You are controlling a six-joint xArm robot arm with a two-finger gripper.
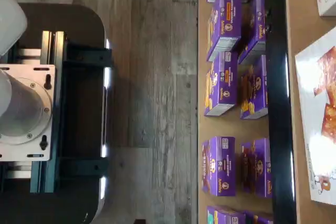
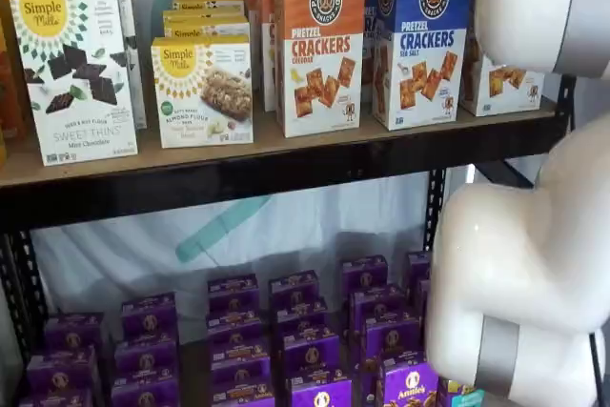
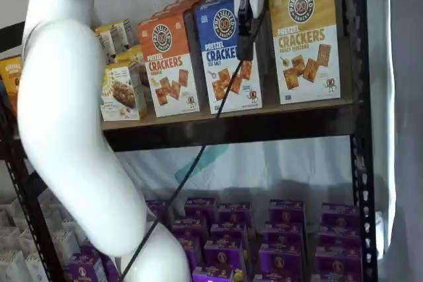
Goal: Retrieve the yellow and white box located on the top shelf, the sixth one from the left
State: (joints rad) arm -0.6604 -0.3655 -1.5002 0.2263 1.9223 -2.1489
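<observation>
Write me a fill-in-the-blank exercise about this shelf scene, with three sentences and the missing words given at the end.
1. The yellow and white box stands on the top shelf beside a carton whose upper band is ____.
2. The lower level holds many small boxes coloured ____.
3. Beside the end effector, a thin black ____ hangs down across the shelves.
Missing words: blue; purple; cable.

The yellow and white box (image 3: 305,43) stands upright on the top shelf (image 3: 264,123), right of a blue carton (image 3: 228,57).
</observation>
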